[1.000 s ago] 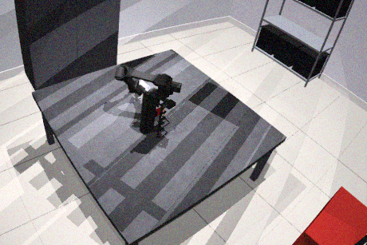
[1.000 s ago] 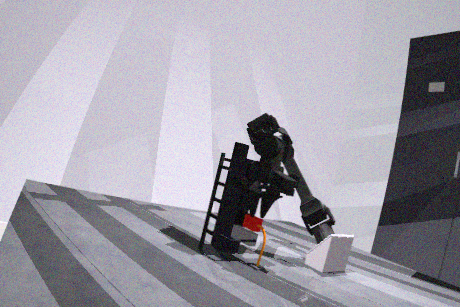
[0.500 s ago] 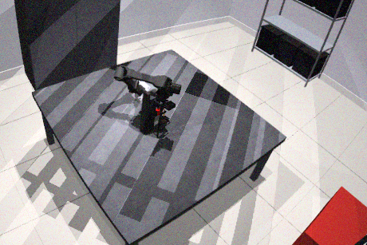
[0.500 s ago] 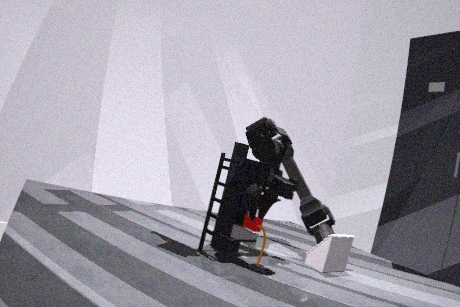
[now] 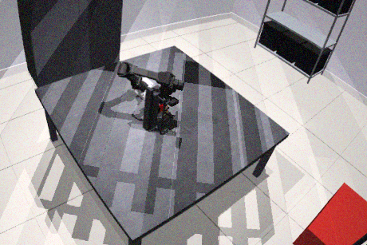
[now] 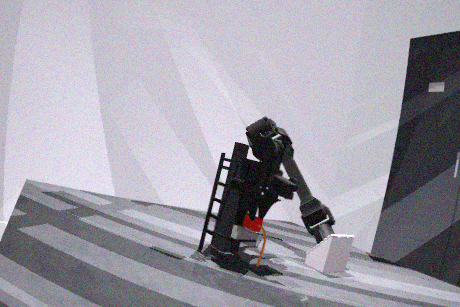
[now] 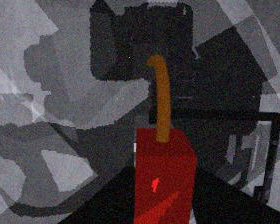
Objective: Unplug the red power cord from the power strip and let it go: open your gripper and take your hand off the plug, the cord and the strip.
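Observation:
The red plug (image 5: pixel 161 107) (image 6: pixel 253 223) (image 7: pixel 165 185) is a red block with an orange cord (image 6: pixel 264 245) (image 7: pixel 163 102) coming out of its end. The cord curves down towards the table in the exterior view. A pale grey block (image 6: pixel 242 232), which looks like the power strip, is right below and beside the plug. Whether the plug's prongs are in it is hidden. My gripper (image 6: pixel 255 215) (image 7: pixel 161 176) points down over the plug and is shut on it, with a black finger against each side in the wrist view.
A dark upright post (image 5: pixel 150 108) (image 6: pixel 231 201) stands close beside the gripper, with a black ladder-like rack (image 6: pixel 215 206) behind it. The arm's white wedge-shaped base block (image 6: pixel 338 256) is at the right in the exterior view. All stand on the striped grey table (image 5: pixel 207 144).

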